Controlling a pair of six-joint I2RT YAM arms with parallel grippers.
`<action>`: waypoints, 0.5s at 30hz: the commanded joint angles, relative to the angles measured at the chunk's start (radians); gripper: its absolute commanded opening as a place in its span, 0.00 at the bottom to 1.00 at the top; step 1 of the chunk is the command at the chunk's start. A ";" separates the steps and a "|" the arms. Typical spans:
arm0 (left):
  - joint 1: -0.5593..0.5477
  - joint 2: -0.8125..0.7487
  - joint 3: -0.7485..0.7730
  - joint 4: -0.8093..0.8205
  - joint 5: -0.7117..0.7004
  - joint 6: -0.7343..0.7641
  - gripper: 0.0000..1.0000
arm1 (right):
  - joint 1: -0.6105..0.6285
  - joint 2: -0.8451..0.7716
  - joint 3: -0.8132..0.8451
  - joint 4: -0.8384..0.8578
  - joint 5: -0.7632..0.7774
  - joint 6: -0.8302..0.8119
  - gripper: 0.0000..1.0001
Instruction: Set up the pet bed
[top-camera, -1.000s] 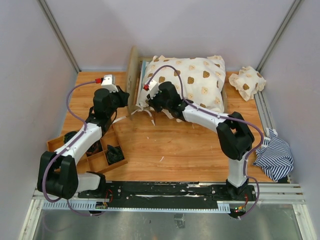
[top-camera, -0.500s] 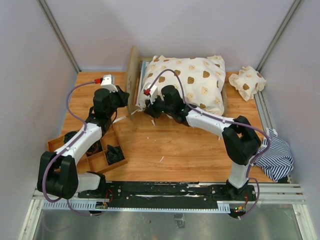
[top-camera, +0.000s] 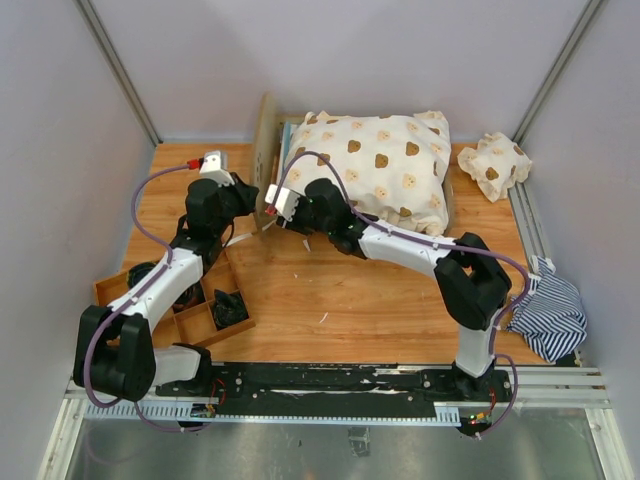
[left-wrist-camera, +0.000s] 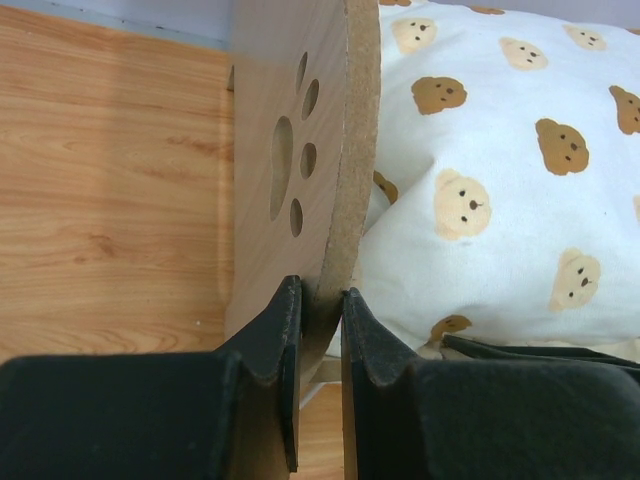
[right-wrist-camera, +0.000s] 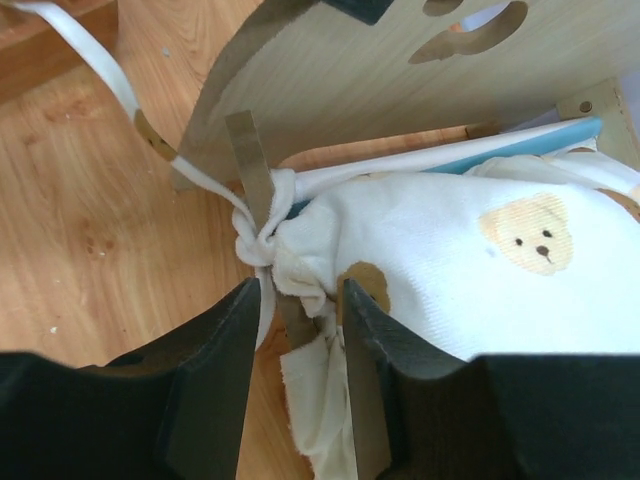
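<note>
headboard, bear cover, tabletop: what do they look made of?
The headboard looks like unfinished plywood or fibreboard. Its face is matte and pale with faint grain, and its edge is raw and fibrous, but the layers aren't clear. The cover looks like soft cotton-type cloth: matte, printed with bears, wrinkled and folded. The tabletop shows warm wood grain with a slight sheen. It could be solid wood or laminate.

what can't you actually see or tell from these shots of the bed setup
Light blue mattress: only a blue edge shows, right wrist view; the cream bear-print cover hides the rest.
Right gripper: fabric between its fingers, grip unclear.
Plywood paw-print headboard: lower part hidden behind the clamped left gripper, left wrist view.
Dark items in the wooden compartment tray: too small, top view.
</note>
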 joint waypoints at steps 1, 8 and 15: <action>-0.008 -0.045 -0.008 0.026 0.035 -0.072 0.00 | -0.002 0.049 0.046 -0.032 0.051 -0.097 0.37; -0.008 -0.040 -0.010 0.027 0.028 -0.069 0.00 | 0.000 0.049 0.067 -0.054 0.024 -0.078 0.01; -0.008 -0.024 -0.031 0.046 0.024 -0.079 0.00 | 0.000 -0.023 0.110 -0.136 -0.160 0.123 0.00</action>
